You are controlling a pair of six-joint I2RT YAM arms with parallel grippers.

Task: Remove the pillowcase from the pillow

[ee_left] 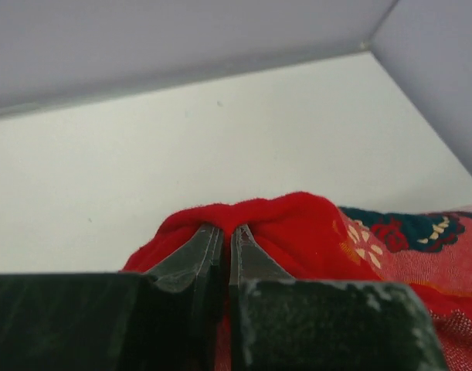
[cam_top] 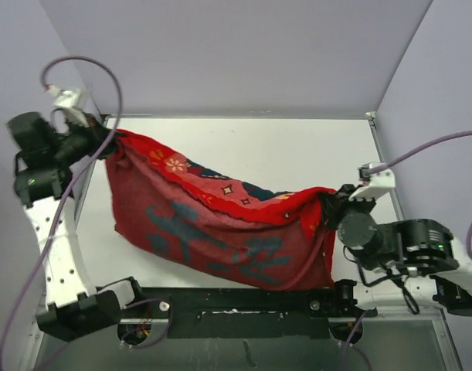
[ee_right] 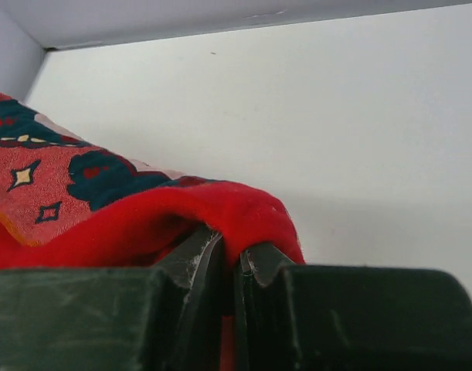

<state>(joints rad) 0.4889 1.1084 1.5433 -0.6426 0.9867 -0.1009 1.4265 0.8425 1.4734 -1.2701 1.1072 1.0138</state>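
The red pillowcase [cam_top: 212,232] hangs stretched between both arms above the table, its duller reverse with dark blotches facing me and a strip of printed front folded along the top edge. My left gripper [cam_top: 108,147] is shut on its upper left corner. In the left wrist view the pillowcase [ee_left: 297,228] bunches over the closed left gripper [ee_left: 228,236]. My right gripper [cam_top: 330,202] is shut on the upper right corner. From the right wrist, red pillowcase [ee_right: 143,220] fabric folds over the right gripper [ee_right: 234,259]. The pillow is hidden; I cannot tell whether it is inside.
The white table [cam_top: 297,154] lies beneath, walled by lavender panels [cam_top: 243,54] at the back and both sides. A black bar [cam_top: 251,301] runs along the near edge between the arm bases. Purple cables [cam_top: 104,77] loop above the left arm.
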